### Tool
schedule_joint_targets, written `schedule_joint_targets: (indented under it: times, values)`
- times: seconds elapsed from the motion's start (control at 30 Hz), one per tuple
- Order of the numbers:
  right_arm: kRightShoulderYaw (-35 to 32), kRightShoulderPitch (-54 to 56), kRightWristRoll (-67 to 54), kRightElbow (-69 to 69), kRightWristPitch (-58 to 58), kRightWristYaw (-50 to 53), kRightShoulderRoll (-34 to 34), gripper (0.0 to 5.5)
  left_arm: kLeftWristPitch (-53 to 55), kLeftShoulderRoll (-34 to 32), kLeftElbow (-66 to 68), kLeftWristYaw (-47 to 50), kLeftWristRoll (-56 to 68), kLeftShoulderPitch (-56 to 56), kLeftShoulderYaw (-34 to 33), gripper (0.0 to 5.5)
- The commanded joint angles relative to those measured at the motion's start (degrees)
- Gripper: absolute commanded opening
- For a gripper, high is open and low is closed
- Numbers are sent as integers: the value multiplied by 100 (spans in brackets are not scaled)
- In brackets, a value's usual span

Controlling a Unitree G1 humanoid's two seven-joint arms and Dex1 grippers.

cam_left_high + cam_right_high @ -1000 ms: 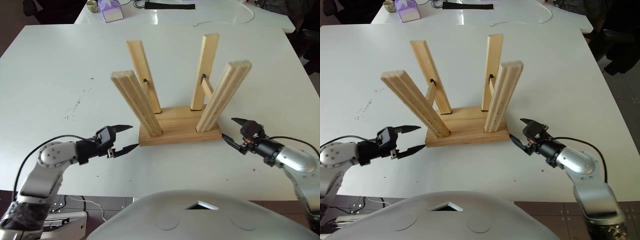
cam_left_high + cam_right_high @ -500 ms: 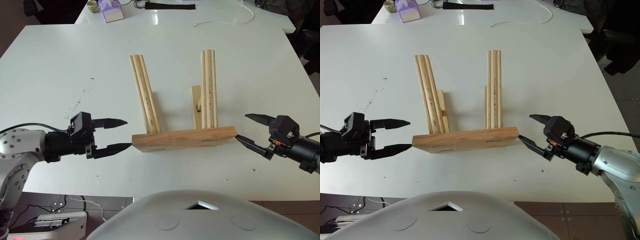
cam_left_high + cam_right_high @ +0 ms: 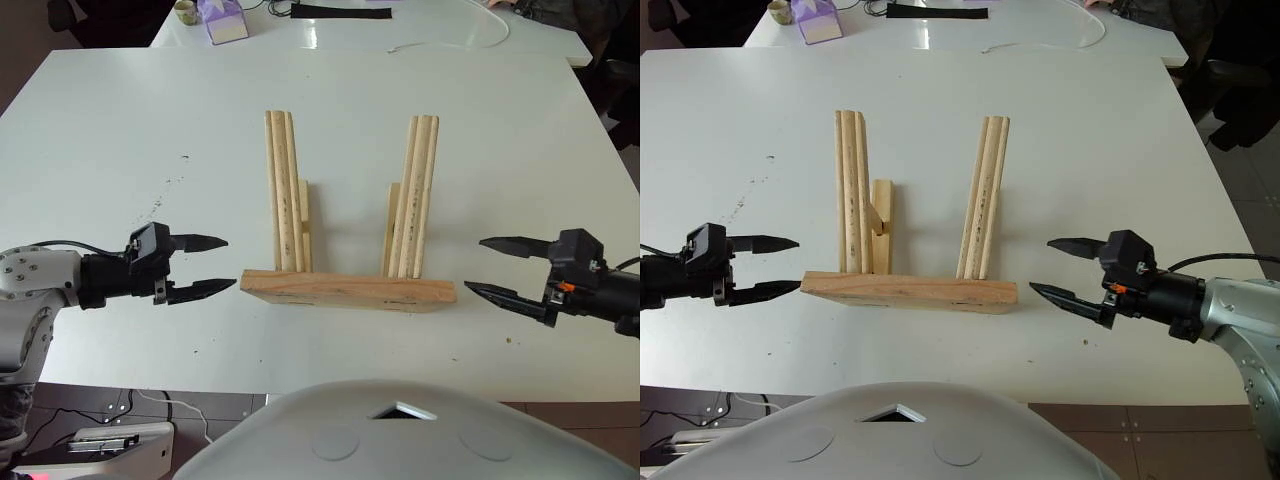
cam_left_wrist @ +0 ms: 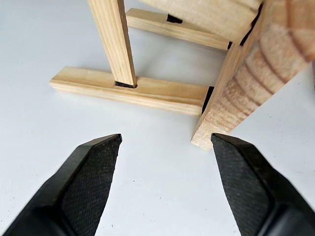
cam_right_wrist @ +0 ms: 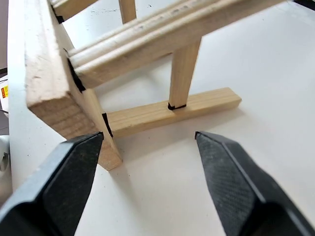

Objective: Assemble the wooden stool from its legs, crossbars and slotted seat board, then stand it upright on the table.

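Observation:
The assembled wooden stool lies on its side in the middle of the white table (image 3: 110, 120). Its seat board (image 3: 348, 291) stands on its long edge nearest me, and the legs (image 3: 283, 190) (image 3: 415, 195) point away across the table. In the wrist views short crossbars (image 4: 117, 42) (image 5: 183, 73) join the legs. My left gripper (image 3: 228, 263) hangs open just left of the board's left end (image 4: 256, 73), apart from it. My right gripper (image 3: 475, 265) hangs open just right of the board's right end (image 5: 47, 73), with a small gap. Neither holds anything.
A second white table behind carries a purple tissue box (image 3: 224, 20), a cup (image 3: 184, 12), a black strip (image 3: 340, 12) and a cable (image 3: 450, 40). Dark specks (image 3: 150, 215) mark the table to the left. Bare table surrounds the stool.
The stool has tipped from seat-down with legs up onto its side, legs pointing away. Both open grippers have drawn outward from the board's ends.

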State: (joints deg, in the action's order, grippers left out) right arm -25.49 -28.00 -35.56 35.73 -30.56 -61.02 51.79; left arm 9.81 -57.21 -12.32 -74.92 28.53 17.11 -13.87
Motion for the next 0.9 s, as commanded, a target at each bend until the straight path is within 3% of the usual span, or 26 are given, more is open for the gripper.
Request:
schedule_joint_targets:
  times: [0.03,0.3,0.67,0.9]
  values:
    - [562,-172,638,-875,631,-230,-114,349,-768,357,631,43,-664,30,460,339]
    - [2492,-31,2065,-751,1706,26,-390,349,-1653,1235,1139,402,-1390,-212,1427,339]
    - [2960,252,2507,-1187,2126,362,-592,349,-2056,1572,1416,396,-1489,-703,1842,339]
    - [3067,243,2387,-1235,2165,289,-601,256,-2104,1385,1376,138,-1284,-538,1814,237]
